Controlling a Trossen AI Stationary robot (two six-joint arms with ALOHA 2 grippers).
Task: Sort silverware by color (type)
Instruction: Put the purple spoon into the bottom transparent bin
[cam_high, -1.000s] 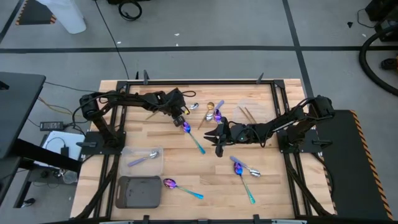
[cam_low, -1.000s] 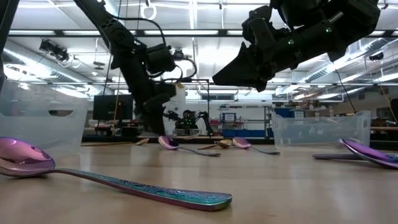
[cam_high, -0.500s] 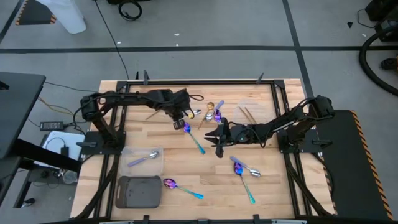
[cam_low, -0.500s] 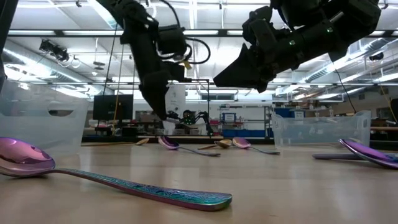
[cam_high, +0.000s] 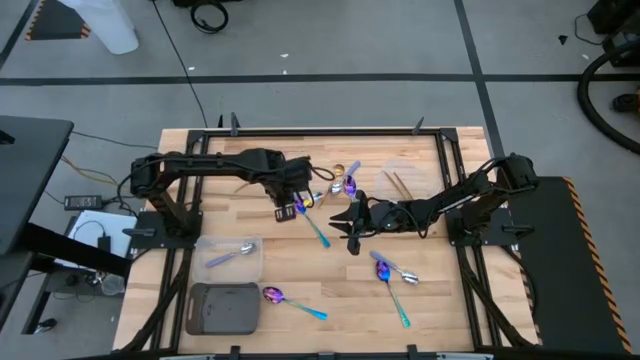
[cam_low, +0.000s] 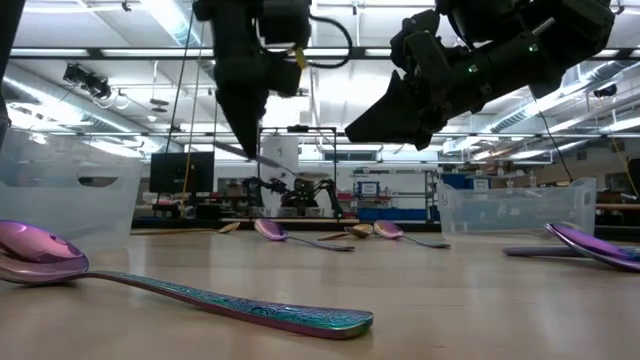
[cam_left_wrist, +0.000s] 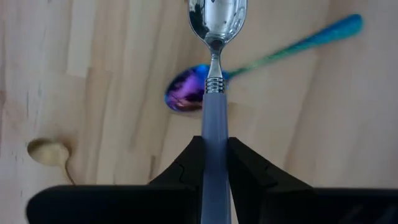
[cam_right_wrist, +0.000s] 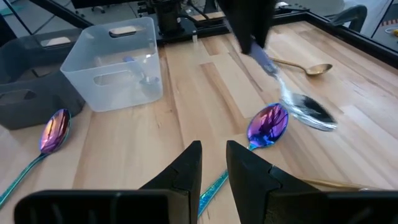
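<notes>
My left gripper (cam_left_wrist: 215, 163) has its fingers clamped on the lavender handle of a silver spoon (cam_left_wrist: 216, 25), holding it clear of the tabletop above an iridescent spoon (cam_left_wrist: 186, 94) that lies on the wood with its teal handle angled away. In the high view that gripper (cam_high: 297, 197) sits near the table's middle, toward the far edge. My right gripper (cam_high: 350, 222) hangs just beside it over the centre, fingers a little apart and holding nothing; through its wrist camera I see the gap between them open onto the teal handle of an iridescent spoon. Between the two grippers there is little room. The widest free wood lies along the near edge, right of the dark grey tray (cam_high: 222, 308).

On the left, the clear tray (cam_high: 230, 256) holds one silver spoon (cam_high: 233, 254). The dark grey tray next to it looks unfilled from above. A second clear tray (cam_high: 404, 181) by the far right has a few gold pieces in it. Loose on the table: a gold spoon (cam_right_wrist: 308, 67) near the far edge, one iridescent spoon (cam_high: 292, 300) just right of the dark tray, and a crossed pair of spoons (cam_high: 393, 274) nearer the right side.
</notes>
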